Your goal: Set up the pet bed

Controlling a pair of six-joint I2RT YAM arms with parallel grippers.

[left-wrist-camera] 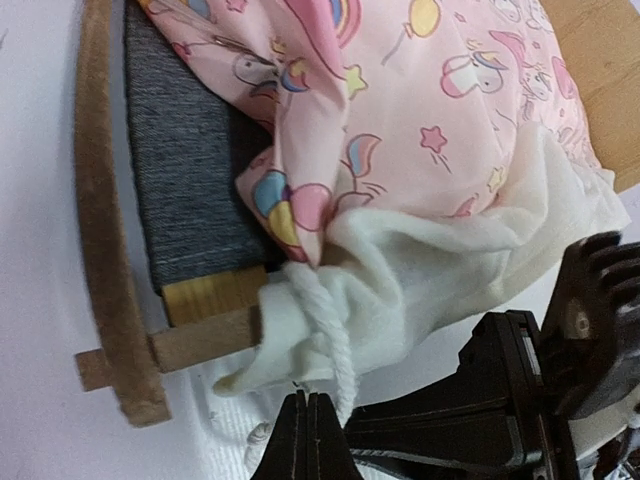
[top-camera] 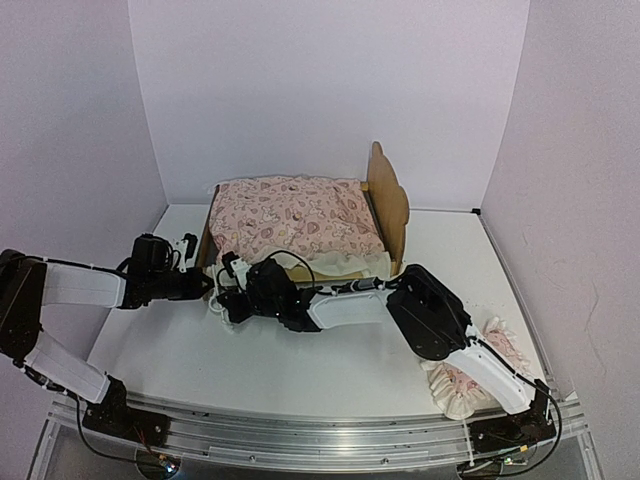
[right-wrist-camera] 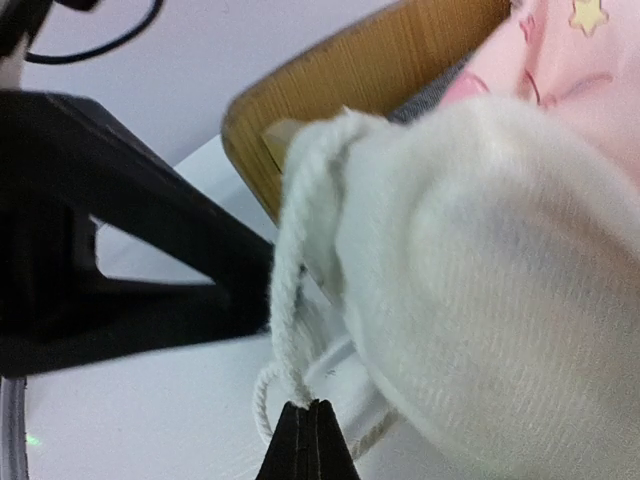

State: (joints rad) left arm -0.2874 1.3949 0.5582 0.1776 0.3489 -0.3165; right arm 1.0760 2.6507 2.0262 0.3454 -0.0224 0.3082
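One pet bed (top-camera: 388, 205) stands far back on the table (top-camera: 250, 365), a pink cushion (top-camera: 295, 215) on it. At its near left corner the right gripper (right-wrist-camera: 309, 408) pinches the cushion's white cord (right-wrist-camera: 288, 290); the left gripper (left-wrist-camera: 309, 402) is closed, that cord just beside its tips.

No legible text, labels, brands, numbers or signs in any view.

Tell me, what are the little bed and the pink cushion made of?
The bed frame looks like smooth pale plywood, with visible grain; its base seems grey woven fabric. The cushion looks like soft printed cloth, wrinkled and puffy, edged in fuzzy white fleece. Its cord looks like twisted yarn.
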